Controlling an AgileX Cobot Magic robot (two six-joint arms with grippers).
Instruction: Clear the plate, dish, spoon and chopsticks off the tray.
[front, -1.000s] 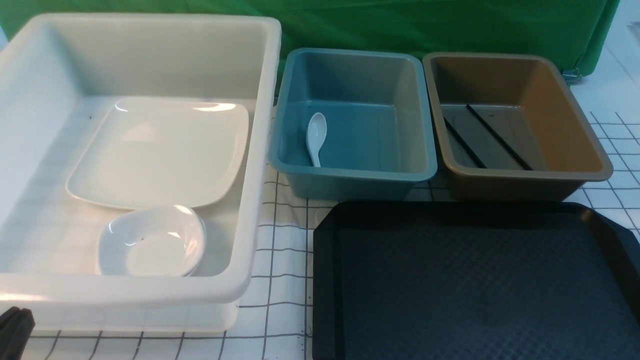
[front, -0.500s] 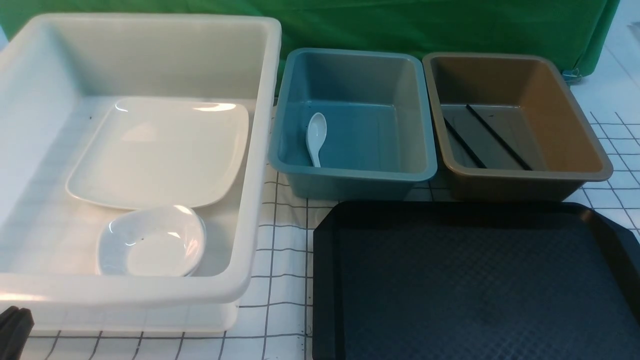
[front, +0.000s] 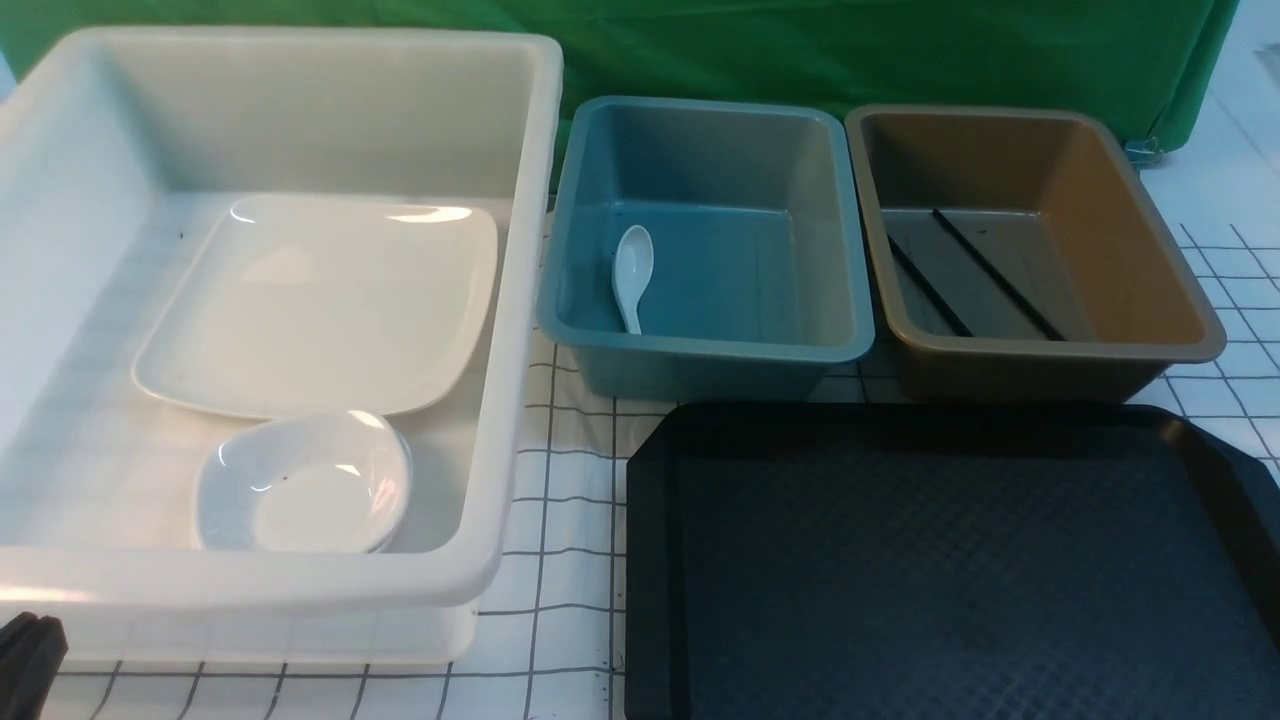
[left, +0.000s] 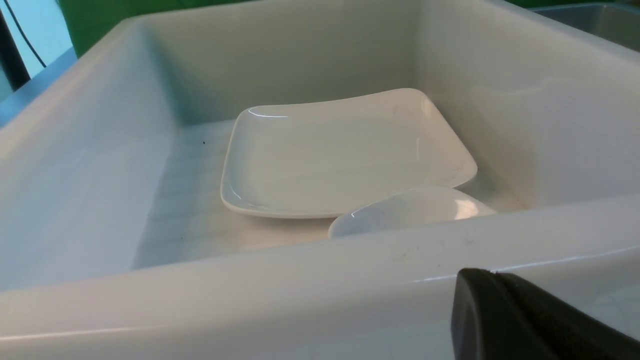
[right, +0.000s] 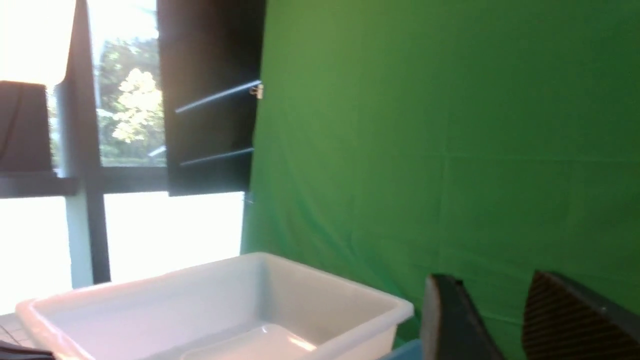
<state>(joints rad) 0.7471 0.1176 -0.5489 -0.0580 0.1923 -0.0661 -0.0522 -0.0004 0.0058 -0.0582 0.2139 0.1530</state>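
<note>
You are seeing the big black textured tray (front: 950, 570) lying bare, tableware sorted into tubs, right fingers (right: 495, 320) parted, left fingers shut

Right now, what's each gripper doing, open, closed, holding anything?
Left gripper: shut, holding nothing.
Right gripper: open, holding nothing.

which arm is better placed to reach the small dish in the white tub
Left. The left pincer sits just outside the near rim of the white tub, by the small dish. The right pincer faces the green backdrop, outside the front view.
</note>
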